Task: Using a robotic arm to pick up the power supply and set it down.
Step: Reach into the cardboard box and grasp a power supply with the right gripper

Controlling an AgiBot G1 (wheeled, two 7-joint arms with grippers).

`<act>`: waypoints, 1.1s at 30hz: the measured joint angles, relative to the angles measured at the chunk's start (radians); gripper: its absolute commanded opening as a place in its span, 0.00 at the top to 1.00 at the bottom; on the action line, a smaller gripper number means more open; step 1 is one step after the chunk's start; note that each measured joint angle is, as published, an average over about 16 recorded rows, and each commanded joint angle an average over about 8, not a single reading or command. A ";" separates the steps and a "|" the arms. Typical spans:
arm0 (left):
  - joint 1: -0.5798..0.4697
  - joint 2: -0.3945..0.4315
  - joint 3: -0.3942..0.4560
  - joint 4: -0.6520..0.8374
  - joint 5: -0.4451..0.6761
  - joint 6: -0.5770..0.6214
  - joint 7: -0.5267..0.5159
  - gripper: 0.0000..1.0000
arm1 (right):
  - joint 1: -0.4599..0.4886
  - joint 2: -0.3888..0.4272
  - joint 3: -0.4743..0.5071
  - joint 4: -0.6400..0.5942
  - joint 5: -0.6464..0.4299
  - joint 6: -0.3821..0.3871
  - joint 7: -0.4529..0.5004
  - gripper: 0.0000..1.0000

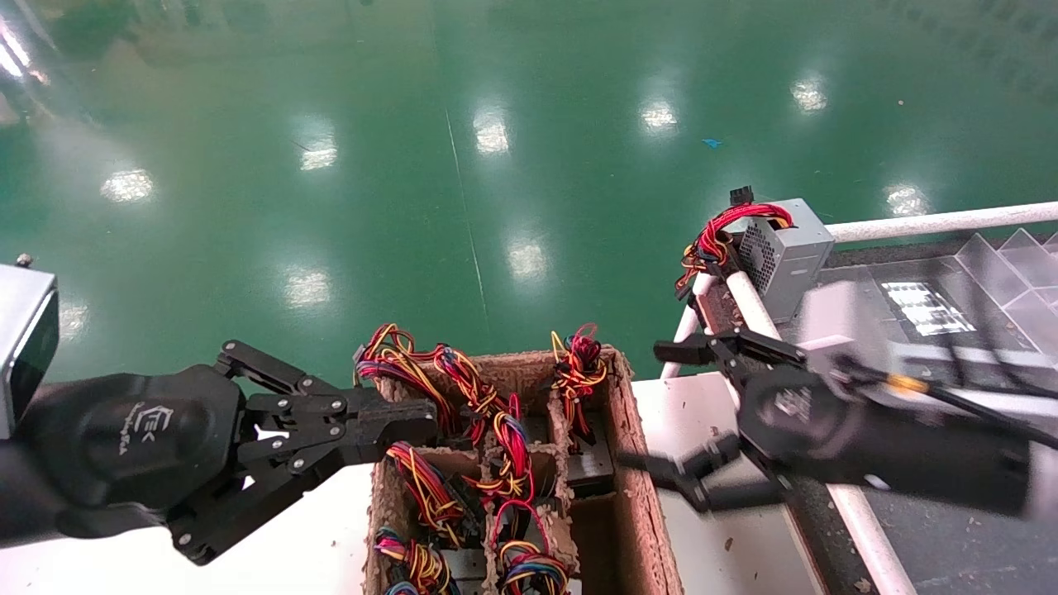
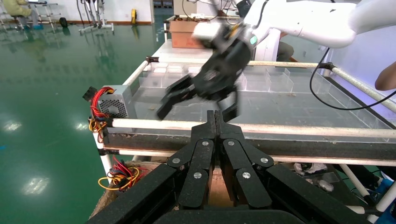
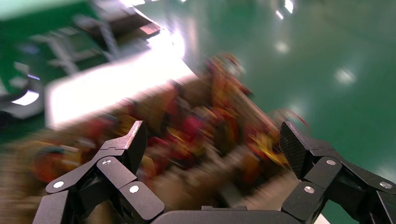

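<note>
The robotic arm is my right arm, with a white forearm. Its black right gripper hangs open and empty beside the right wall of a cardboard box. Inside the box's compartments stand several power supplies, each topped by a knotted bundle of red, yellow and blue wires. The nearest power supply is just left of the open fingers, apart from them. In the right wrist view the right gripper is open above the blurred box and bundles. My left gripper is shut and empty at the box's left rim.
A grey box with a mesh face and drooping red wires sits at the corner of the railed table at the right. Clear divider trays lie on that table. Green floor lies beyond. The same mesh box shows in the left wrist view.
</note>
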 measured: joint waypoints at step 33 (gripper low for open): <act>0.000 0.000 0.000 0.000 0.000 0.000 0.000 0.00 | 0.064 -0.276 -0.121 -0.187 -0.294 0.292 -0.022 1.00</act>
